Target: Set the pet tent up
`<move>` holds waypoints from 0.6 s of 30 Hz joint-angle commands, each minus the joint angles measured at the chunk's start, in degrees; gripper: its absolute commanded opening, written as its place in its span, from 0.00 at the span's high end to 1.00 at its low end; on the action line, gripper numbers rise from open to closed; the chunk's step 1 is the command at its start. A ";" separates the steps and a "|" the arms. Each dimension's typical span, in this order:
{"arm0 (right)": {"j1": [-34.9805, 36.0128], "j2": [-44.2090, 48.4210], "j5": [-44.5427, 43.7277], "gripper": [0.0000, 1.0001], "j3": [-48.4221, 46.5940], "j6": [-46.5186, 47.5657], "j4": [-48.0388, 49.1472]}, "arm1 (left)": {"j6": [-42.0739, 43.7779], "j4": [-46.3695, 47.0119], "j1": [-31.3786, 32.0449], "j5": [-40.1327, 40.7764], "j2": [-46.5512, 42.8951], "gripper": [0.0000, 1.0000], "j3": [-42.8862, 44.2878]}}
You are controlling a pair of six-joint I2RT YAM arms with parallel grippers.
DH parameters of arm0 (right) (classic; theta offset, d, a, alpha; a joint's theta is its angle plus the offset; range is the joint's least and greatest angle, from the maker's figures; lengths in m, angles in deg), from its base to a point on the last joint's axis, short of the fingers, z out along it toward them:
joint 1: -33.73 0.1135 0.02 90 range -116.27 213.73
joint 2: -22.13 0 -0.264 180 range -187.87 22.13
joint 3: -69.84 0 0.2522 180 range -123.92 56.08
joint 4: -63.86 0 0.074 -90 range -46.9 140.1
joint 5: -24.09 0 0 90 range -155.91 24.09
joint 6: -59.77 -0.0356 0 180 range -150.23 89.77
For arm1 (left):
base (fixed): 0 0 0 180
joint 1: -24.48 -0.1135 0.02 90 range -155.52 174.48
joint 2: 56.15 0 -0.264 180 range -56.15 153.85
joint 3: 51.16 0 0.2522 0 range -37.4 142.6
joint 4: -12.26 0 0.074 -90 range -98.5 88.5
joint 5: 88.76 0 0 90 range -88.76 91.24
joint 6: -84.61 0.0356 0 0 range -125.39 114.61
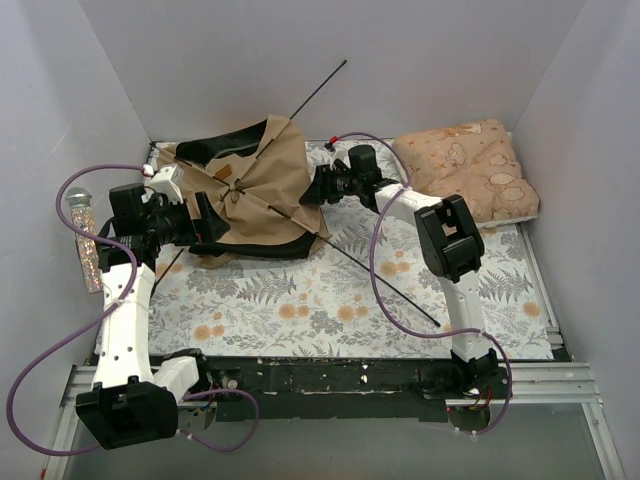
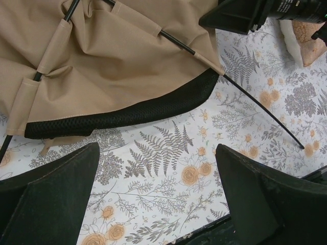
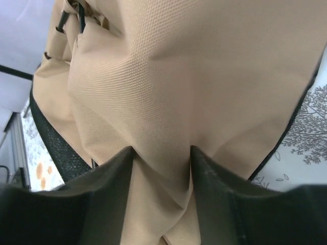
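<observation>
Tan canvas covers part of the overhead view. One pet tent [image 1: 255, 190], a black-trimmed fabric shell slumped in a crumpled heap, lies on the far left part of the floral-clothed table [image 1: 300, 300]. Two thin black poles [image 1: 385, 285] cross over it, one tip pointing toward the back wall and the other running out over the table to the near right. Two arms flank the heap, with the left gripper [image 1: 215, 222] at its near left edge and the right gripper [image 1: 318, 187] at its right edge. One pinkish-beige patterned cushion [image 1: 470, 165] sits in the far right corner, apart from the tent.

From the left wrist, the left gripper [image 2: 156, 194] hovers over bare table [image 2: 168, 153], its jaws spread wide with nothing between them. The tent's black mesh trim [image 2: 127, 115] curves just beyond the two fingers [image 2: 46, 199]. Both poles run through canvas sleeves, and one [image 2: 260, 109] emerges and slants across the table. A corner of the cushion [image 2: 306, 46] shows at the upper right.

From the right wrist, the jaws of the right gripper [image 3: 161, 196] are closing on a bunched fold of the pet tent [image 3: 194, 71]. Creases fan out from the two fingers [image 3: 102, 199]. One strip of mesh trim [image 3: 51, 138] shows on the left and a sliver of table [image 3: 311, 127] on the right.
</observation>
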 commanded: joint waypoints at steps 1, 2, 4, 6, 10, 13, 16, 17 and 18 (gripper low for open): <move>-0.25 0.47 4.74 0.70 -4.33 -4.30 2.01 | -0.60 0.90 -0.06 -1.13 -0.65 0.02 -1.53; -0.52 2.04 4.83 0.85 -3.02 -4.39 2.89 | -0.60 0.90 -0.06 -1.13 -0.56 0.02 -1.70; -1.57 6.78 5.10 0.99 0.67 -5.70 5.17 | -0.78 1.51 -0.06 -1.30 -0.64 0.02 -2.05; -3.15 11.00 5.80 0.99 3.84 -7.72 7.11 | -1.04 2.30 0.02 -1.65 -0.64 0.02 -2.49; -8.07 19.35 8.26 0.99 11.39 -14.92 13.77 | -1.30 3.45 -0.06 -3.32 -0.56 0.02 -2.41; -12.11 25.07 8.52 0.99 17.72 -15.38 14.94 | -0.17 3.54 -0.06 -3.85 -0.12 0.02 -2.49; -17.37 27.28 11.24 0.99 20.71 -11.61 10.55 | 1.06 3.45 0.03 -4.73 0.15 0.02 -3.19; -19.40 27.63 12.29 0.99 21.86 -10.82 9.76 | 1.76 3.28 -0.06 -5.26 0.23 0.02 -3.37; -21.16 27.90 13.09 0.99 23.17 -9.76 8.36 | 3.08 3.28 -0.06 -5.96 0.15 0.02 -3.72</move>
